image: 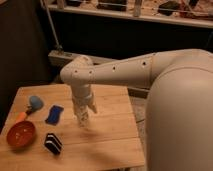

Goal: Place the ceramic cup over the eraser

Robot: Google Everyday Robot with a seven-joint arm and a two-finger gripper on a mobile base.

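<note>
The ceramic cup [35,103] is a small rounded light-blue cup at the left side of the wooden table [107,142]. The eraser [53,143], a black block with white stripes, lies near the table's front, right of the orange bowl. My gripper [82,120] hangs from the white arm over the middle of the table. It points down, to the right of the cup and above and right of the eraser. It is apart from both.
An orange-red bowl [21,135] sits at the front left. A flat dark-blue rectangular piece [54,114] lies between the cup and the gripper. A small orange item [21,117] lies beside the cup. A metal rail [70,56] runs behind the table.
</note>
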